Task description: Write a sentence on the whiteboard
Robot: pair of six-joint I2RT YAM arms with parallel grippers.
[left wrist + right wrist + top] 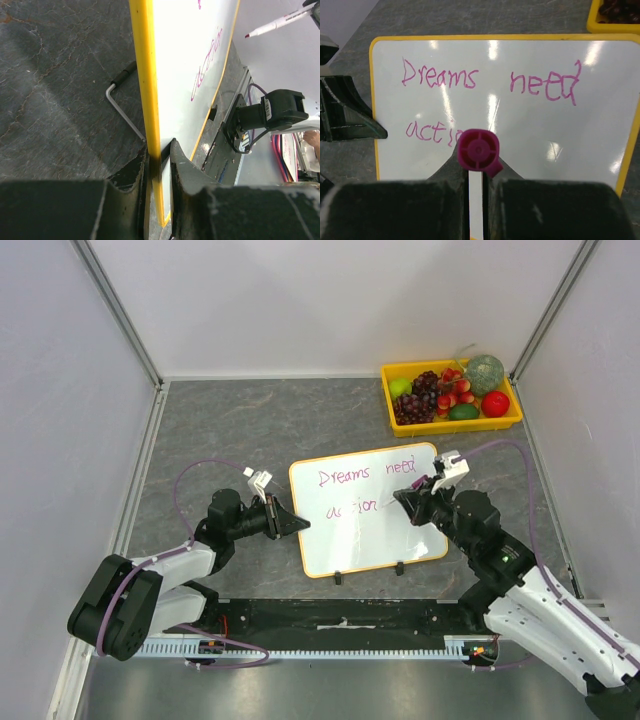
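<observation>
The whiteboard (345, 530) with an orange frame stands tilted on two black feet mid-table. It reads "Dreams need" and below "action" in magenta. My left gripper (297, 524) is shut on the board's left edge (145, 90), one finger on each face. My right gripper (408, 501) is shut on a magenta marker (478, 150), seen end-on in the right wrist view, its tip clear of the board just right of "action". The marker also shows in the left wrist view (280, 22). The board fills the right wrist view (520, 120).
A yellow tray (512, 421) of toy fruit sits at the back right. White walls enclose the table on three sides. A black rail (340, 615) runs along the near edge between the arm bases.
</observation>
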